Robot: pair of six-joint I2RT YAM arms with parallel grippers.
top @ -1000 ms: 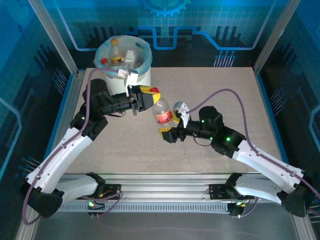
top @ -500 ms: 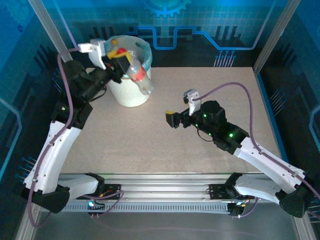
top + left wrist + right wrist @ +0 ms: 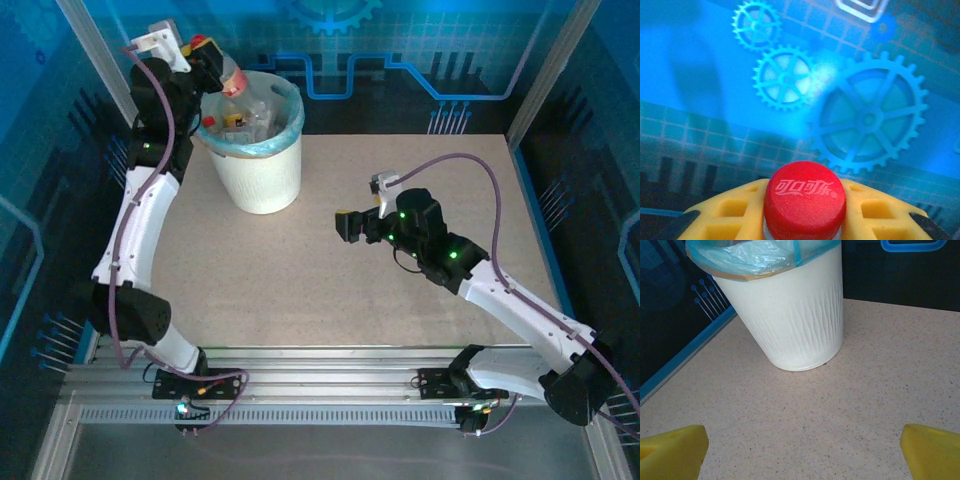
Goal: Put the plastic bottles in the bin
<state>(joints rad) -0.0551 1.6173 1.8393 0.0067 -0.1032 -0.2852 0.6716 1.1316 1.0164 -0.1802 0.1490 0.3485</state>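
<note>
Left jaws clamp bottle point(image 3: 805, 205) (red cap visible, body hidden) by bin point(image 3: 262, 180) rim.

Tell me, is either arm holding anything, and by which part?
The left fingers grip a plastic bottle at its neck, under the red cap. The right fingers hold nothing.

You have the bin point(image 3: 262, 185) standing upright at the far left of the bench point(image 3: 300, 290). It is a white, ribbed bucket shape with a light-blue bag liner point(image 3: 292, 118) folded over its rim. Several clear plastic bottles point(image 3: 243, 112) lie jumbled inside. One red-capped bottle point(image 3: 226, 78), its cap printed with Chinese Coca-Cola script, hangs tilted above the bin's left rim, clamped in the left end effector point(image 3: 205, 52).
</note>
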